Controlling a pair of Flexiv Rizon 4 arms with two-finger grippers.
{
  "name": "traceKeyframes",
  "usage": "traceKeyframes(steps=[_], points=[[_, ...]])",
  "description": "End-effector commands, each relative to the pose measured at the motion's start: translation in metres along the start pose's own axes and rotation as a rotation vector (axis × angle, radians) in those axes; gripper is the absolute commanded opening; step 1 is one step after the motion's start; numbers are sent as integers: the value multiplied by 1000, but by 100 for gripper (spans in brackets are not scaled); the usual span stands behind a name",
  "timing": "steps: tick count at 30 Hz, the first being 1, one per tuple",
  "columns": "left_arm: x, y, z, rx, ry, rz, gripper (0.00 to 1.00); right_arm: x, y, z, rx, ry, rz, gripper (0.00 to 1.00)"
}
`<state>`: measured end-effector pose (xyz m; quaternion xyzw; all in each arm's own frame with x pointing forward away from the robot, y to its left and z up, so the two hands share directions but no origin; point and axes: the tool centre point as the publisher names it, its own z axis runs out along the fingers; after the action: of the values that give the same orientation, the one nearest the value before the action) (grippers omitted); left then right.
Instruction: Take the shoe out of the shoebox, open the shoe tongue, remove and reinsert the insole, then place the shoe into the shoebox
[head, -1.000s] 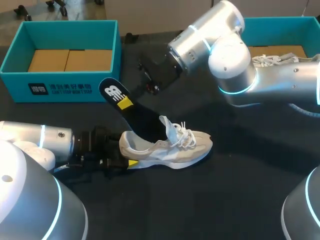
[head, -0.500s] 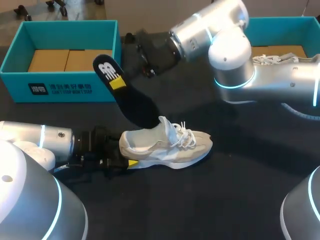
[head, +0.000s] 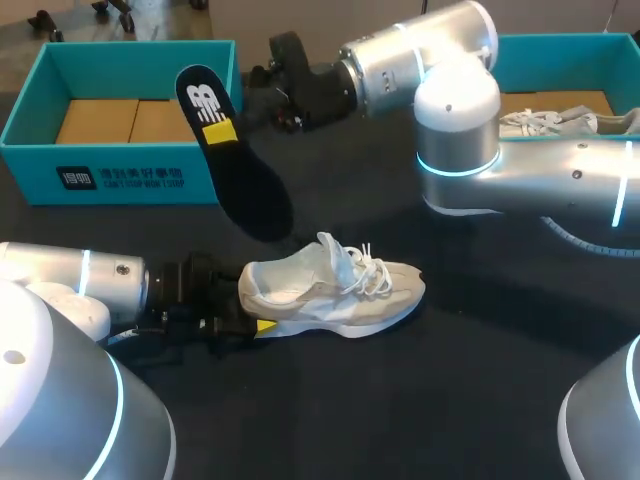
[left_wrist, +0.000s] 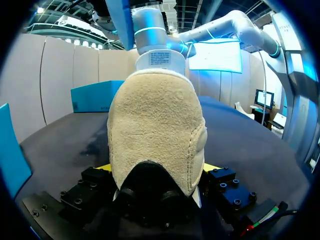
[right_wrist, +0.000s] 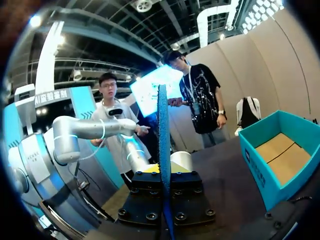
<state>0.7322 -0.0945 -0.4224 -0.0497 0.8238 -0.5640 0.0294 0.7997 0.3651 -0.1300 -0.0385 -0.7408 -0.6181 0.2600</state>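
Note:
A beige and white shoe lies on its sole on the black table, toe to the right. My left gripper is shut on its heel; in the left wrist view the heel fills the gap between the yellow-tipped fingers. The dark insole hangs in the air, clear of the shoe, above the table beside the left teal shoebox. My right gripper is shut on the insole, which shows edge-on between its fingers in the right wrist view.
The left teal shoebox holds brown cardboard. A second teal box at the far right holds another pale shoe. My right arm spans the back of the table.
My right gripper has lifted the insole up and toward the far left, drawing its lower end fully out of the shoe. The left gripper and the shoe have stayed put.

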Motion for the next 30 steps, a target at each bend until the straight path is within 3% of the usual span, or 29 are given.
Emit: traceKeyframes(steps=[1, 11, 12, 13, 21, 30], points=[[0, 3, 1, -4, 1, 0, 0, -4, -2, 2, -1, 5, 0, 0], [0, 3, 1, -4, 1, 0, 0, -4, -2, 2, -1, 5, 0, 0], [0, 3, 1, -4, 1, 0, 0, -4, 1, -1, -16, -3, 15, 0], [0, 3, 1, -4, 1, 0, 0, -4, 7, -9, -48, -77, 57, 0], [0, 3, 1, -4, 1, 0, 0, 8, 32, -42, -232, -219, 129, 0], [0, 3, 1, -4, 1, 0, 0, 19, 48, -62, -218, -297, 260, 0]])
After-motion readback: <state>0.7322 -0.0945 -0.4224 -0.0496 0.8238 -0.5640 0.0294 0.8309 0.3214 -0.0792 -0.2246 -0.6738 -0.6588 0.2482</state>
